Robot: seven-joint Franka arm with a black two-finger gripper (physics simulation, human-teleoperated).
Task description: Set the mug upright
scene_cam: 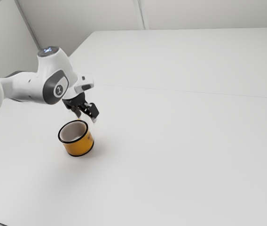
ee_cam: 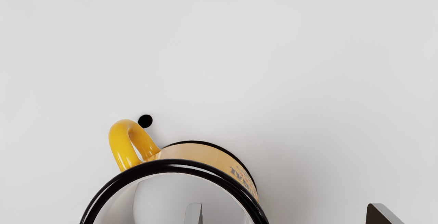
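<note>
And here's the mug (scene_cam: 78, 141), standing upright on the table (scene_cam: 171, 150), mouth up, at the exterior view's left, with my claw (scene_cam: 86, 117) close by on its far side. I'm holding nothing, fingers spread: one (ee_cam: 193, 215) shows against the mouth, the other (ee_cam: 381, 215) outside the wall. The danger, I'd judge, is that lopsided straddle: any sideways swing or dip could catch the rim (ee_cam: 171, 165) and topple it (round mugs love rolling).

Yellow mug (scene_cam: 80, 145), black rims
</note>
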